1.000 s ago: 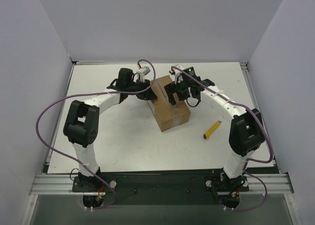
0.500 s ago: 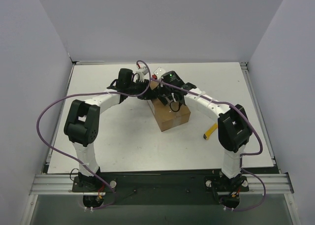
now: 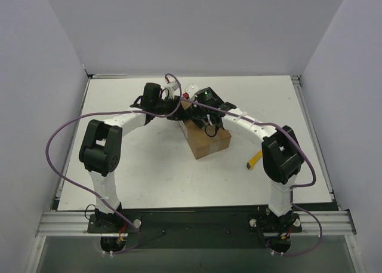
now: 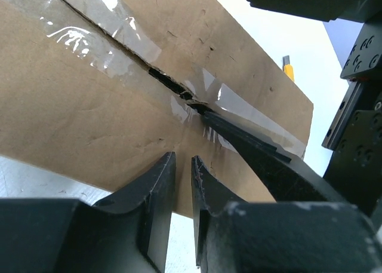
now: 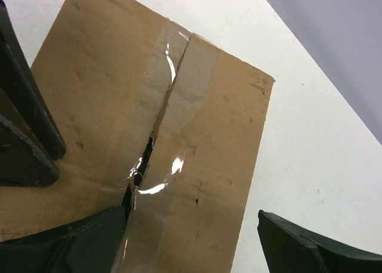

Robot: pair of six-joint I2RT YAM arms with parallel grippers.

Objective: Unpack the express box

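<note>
Box (image 3: 209,140) sits mid-surface (image 3: 149,171), nearer the far edge, its long axis running far-left to near-right. Both arms crowd its far end, right above the taped seam (image 5: 156,129). Right jaws are spread wide, with one fingertip (image 4: 206,113) in the split. Left jaws are nearly together just beside it, pinching nothing. Contents are hidden, and from above the arms cover that end.

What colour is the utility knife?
The utility knife is yellow, shown best in the top external view.
</note>
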